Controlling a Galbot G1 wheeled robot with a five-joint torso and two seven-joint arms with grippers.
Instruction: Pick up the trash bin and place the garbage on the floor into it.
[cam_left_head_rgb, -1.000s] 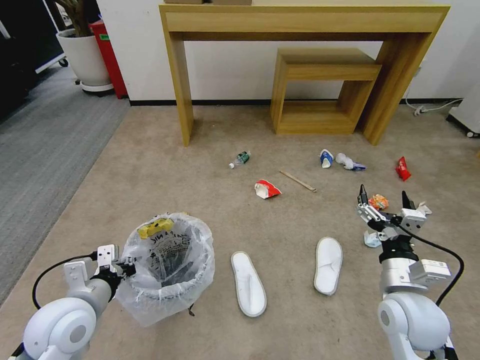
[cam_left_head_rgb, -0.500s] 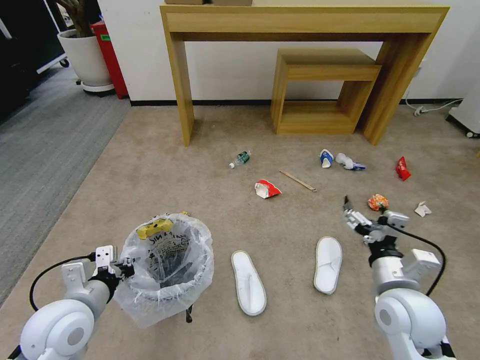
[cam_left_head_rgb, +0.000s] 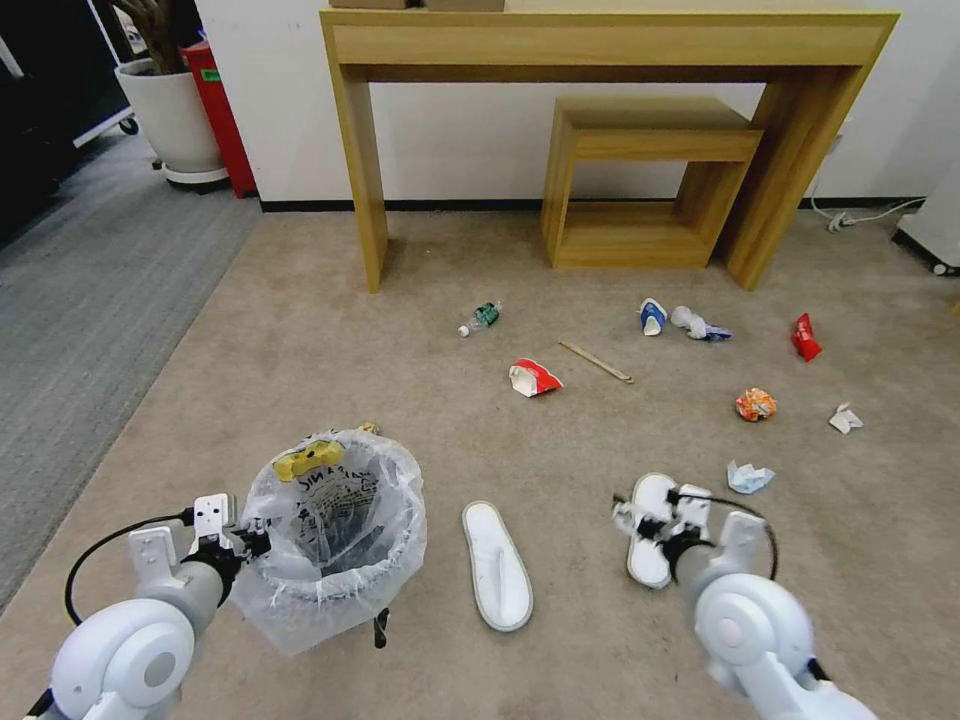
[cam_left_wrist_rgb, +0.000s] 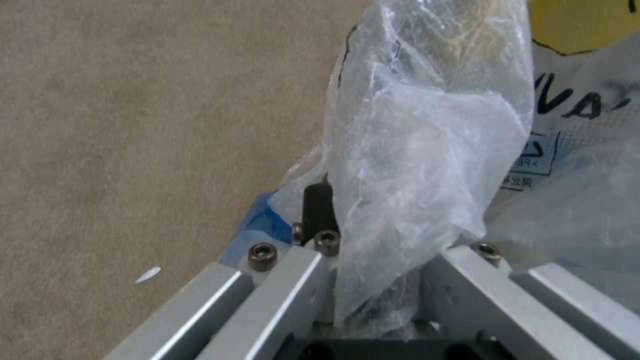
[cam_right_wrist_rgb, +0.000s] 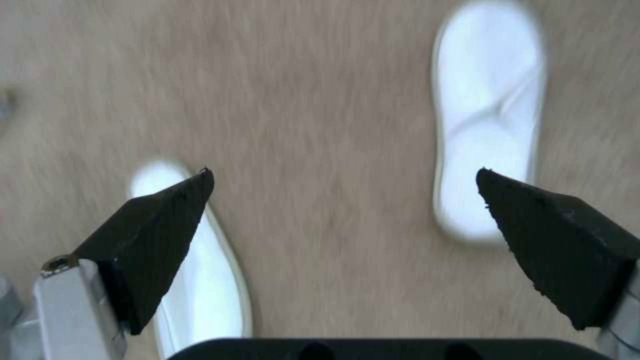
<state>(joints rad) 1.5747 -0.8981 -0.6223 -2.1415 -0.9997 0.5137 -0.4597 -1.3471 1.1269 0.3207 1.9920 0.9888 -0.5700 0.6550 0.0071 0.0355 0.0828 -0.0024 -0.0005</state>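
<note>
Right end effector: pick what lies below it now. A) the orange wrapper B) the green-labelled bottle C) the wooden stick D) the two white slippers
D: the right wrist view looks past the open right end effector onto carpet with a white slipper on either side, and the head view shows it over the slippers, far from the bottle, stick and wrapper.

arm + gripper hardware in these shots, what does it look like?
Both arms have glossy white rounded shells with a grey disc at the joint, a black collar before the wrist, and a thin black cable looping alongside. The left gripper has silver metal brackets with hex screws. The right gripper carries black wedge-shaped fingertips on silver mounts.
</note>
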